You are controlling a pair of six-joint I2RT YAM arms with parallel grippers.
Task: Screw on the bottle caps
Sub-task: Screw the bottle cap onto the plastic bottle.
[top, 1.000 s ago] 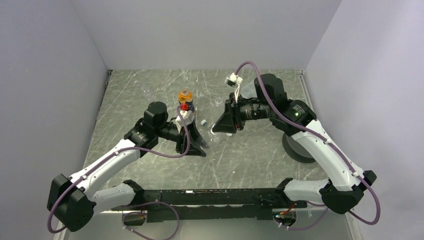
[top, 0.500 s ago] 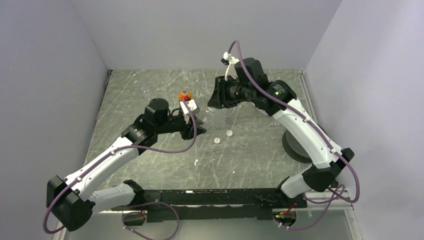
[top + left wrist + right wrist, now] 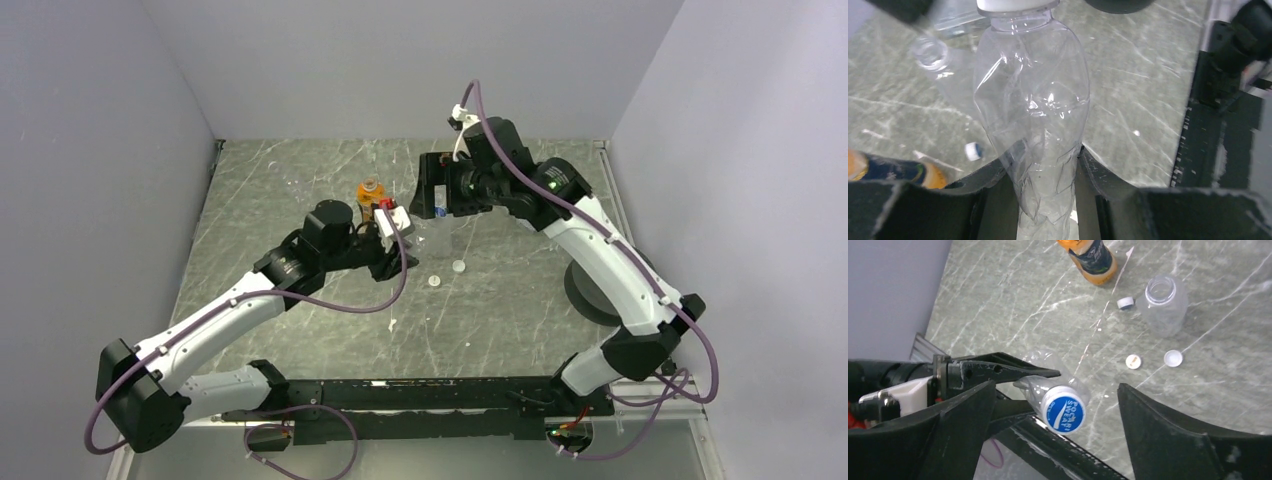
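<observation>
Clear plastic, crumpled and almost see-through, fills the left gripper. Its dark fingers are clamped on the lower body of a clear bottle, held off the grey marbled table around mid-table.

A blue-topped cap with white lettering sits on that bottle's neck and faces the right gripper. The right gripper's jaws stand wide apart on either side of the cap and touch neither it nor the bottle.

Just far and left of the left gripper stands the orange-amber bottle with its dark label. An uncapped clear bottle stands on the table near it, mouth open. A small cap lies just beside that bottle.

Nearer the arms' bases and to the right of the left gripper, a white cap and a second white cap lie loose on the marble, close together but apart.

A black disc rests at the right side of the table, partly hidden beneath the right arm.
</observation>
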